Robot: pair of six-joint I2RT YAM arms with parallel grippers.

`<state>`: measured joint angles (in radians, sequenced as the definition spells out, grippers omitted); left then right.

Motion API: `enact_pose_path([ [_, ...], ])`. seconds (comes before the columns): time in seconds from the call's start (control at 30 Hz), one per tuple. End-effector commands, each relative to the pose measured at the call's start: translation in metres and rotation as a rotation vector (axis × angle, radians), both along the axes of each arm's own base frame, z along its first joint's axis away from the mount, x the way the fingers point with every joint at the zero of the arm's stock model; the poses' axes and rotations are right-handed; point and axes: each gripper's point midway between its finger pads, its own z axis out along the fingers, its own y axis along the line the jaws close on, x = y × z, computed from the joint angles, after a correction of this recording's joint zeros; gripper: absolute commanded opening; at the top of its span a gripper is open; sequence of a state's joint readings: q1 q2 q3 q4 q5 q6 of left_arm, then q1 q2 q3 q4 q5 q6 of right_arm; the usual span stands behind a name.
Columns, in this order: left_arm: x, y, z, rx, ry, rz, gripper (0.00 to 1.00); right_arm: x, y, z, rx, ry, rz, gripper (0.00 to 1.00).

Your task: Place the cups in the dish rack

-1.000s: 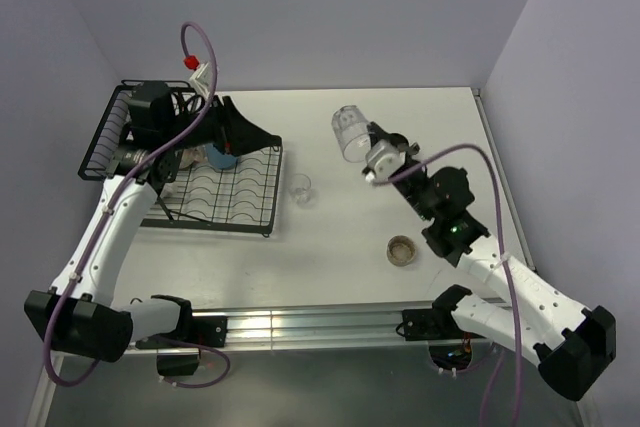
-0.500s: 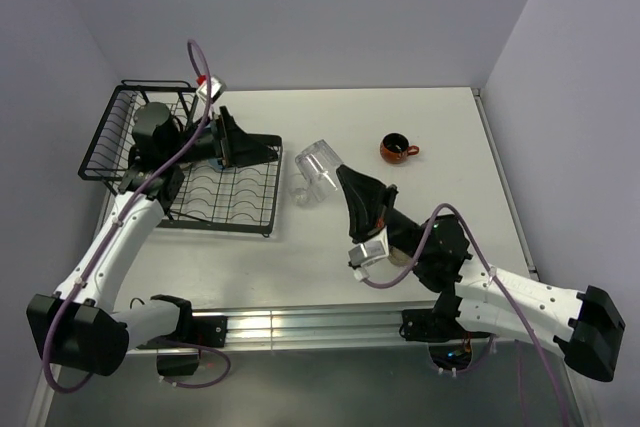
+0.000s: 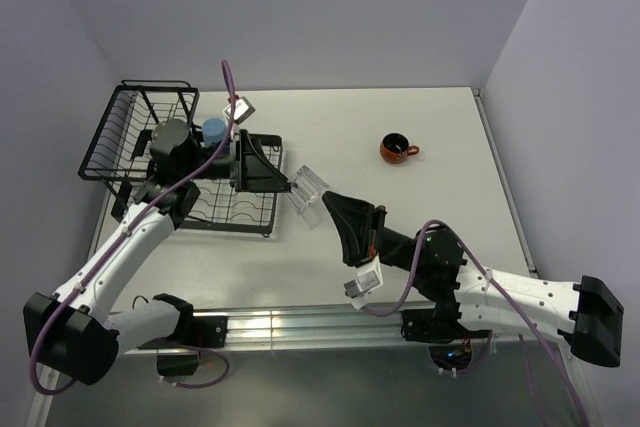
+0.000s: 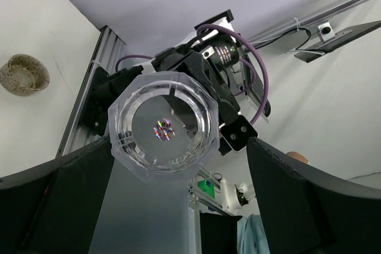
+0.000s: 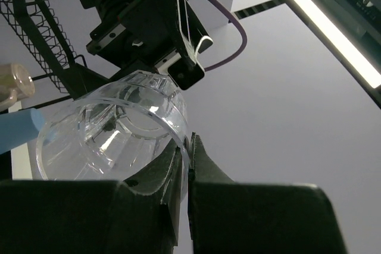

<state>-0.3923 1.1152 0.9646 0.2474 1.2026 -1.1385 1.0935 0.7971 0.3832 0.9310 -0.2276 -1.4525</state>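
My left arm and right arm wear the same livery. White shells cover the long links, and matte black housings sit at each joint, the bulkiest of them blocky and square-cornered. A purple cable runs loose along each arm out to a small pale-grey camera box by the wrist. My left pincer and right pincer are black all over. Their fingers are broad at the root and taper to flat, wedge-like tips. Up close, the wrist behind each pincer is an angular black block carrying a light-edged bracket.
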Motion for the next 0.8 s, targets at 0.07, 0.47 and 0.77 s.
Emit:
enact_pose_path([
  [0.07, -0.010, -0.003, 0.006, -0.009, -0.047, -0.038, 0.95, -0.011, -0.003, 0.019, 0.049, -0.101, -0.005, 0.00],
  [0.47, -0.009, -0.009, -0.007, 0.023, -0.007, -0.037, 0.84, -0.004, 0.004, 0.005, -0.026, -0.101, -0.055, 0.00],
  [0.77, -0.001, -0.012, -0.014, 0.048, -0.016, -0.023, 0.34, 0.001, 0.004, 0.001, -0.042, -0.089, -0.078, 0.00],
])
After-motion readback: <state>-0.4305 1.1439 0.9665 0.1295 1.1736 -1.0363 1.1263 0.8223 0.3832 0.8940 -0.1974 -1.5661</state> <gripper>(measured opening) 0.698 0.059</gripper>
